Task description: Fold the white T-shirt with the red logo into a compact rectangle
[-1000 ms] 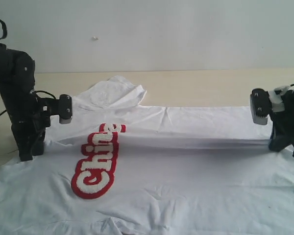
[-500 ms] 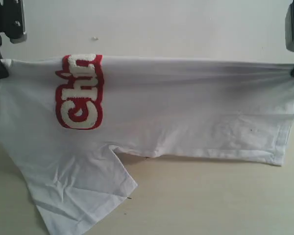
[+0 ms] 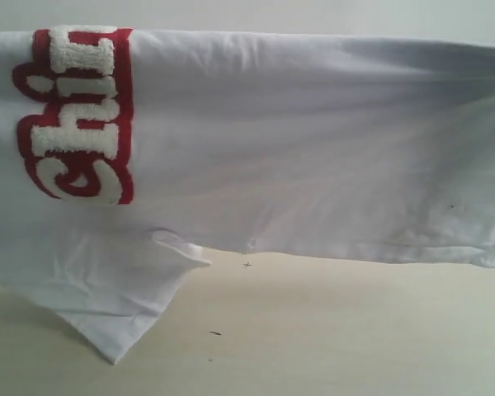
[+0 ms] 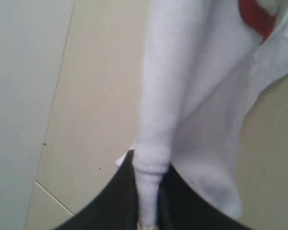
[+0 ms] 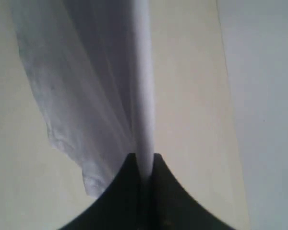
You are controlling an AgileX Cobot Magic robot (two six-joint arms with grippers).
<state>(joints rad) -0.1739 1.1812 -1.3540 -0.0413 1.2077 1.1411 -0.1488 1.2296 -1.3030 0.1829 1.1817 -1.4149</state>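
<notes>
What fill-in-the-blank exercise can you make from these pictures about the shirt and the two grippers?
1. The white T-shirt hangs over the table, and in the exterior view its lowest corner is on the ____ side.
2. The puffy white letters of the logo have a ____ border.
3. The left gripper and the right gripper are both ____ on the shirt's cloth.
Missing words: left; red; shut.

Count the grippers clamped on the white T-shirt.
2. The left gripper pinches a bunched fold of the white T-shirt in the left wrist view; the right gripper pinches another fold in the right wrist view. Neither shows in the exterior view.
</notes>
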